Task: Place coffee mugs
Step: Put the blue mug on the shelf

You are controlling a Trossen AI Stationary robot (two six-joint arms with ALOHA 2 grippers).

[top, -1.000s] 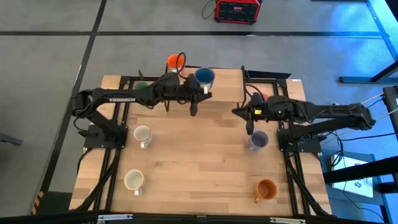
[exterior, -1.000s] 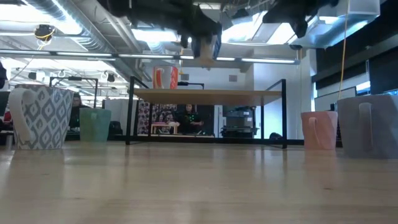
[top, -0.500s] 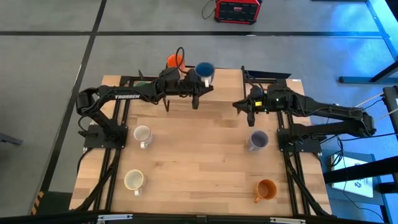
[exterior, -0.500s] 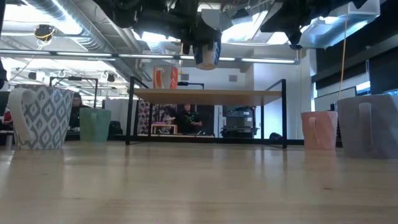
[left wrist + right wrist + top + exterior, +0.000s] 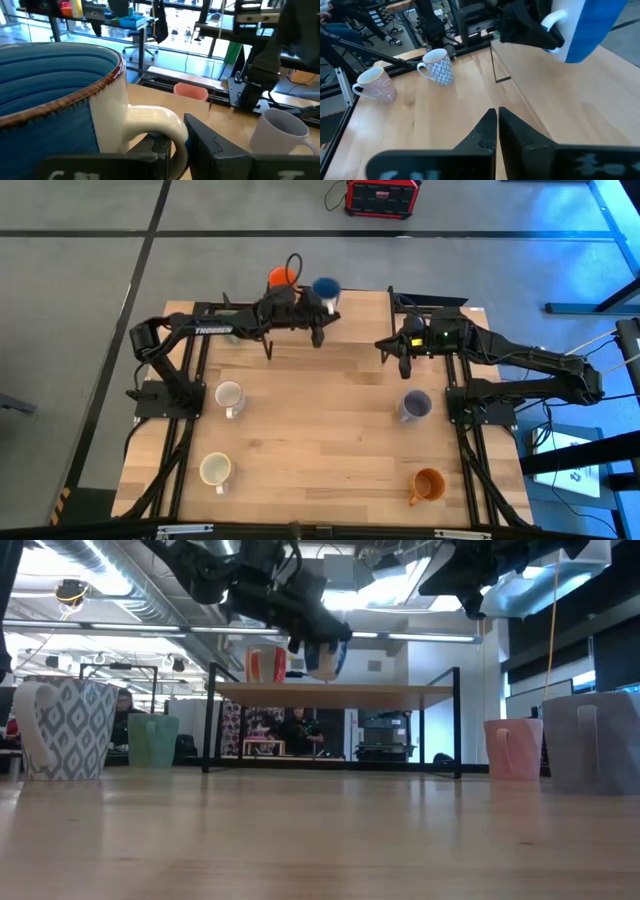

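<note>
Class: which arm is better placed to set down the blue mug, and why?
The left. Its pincer already grips the blue mug by its handle, held above the table's far edge beside the orange-red mug. The right pincer is shut and empty.

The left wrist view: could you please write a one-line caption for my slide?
Left gripper holds the blue mug by its white handle, above the wooden table.
</note>
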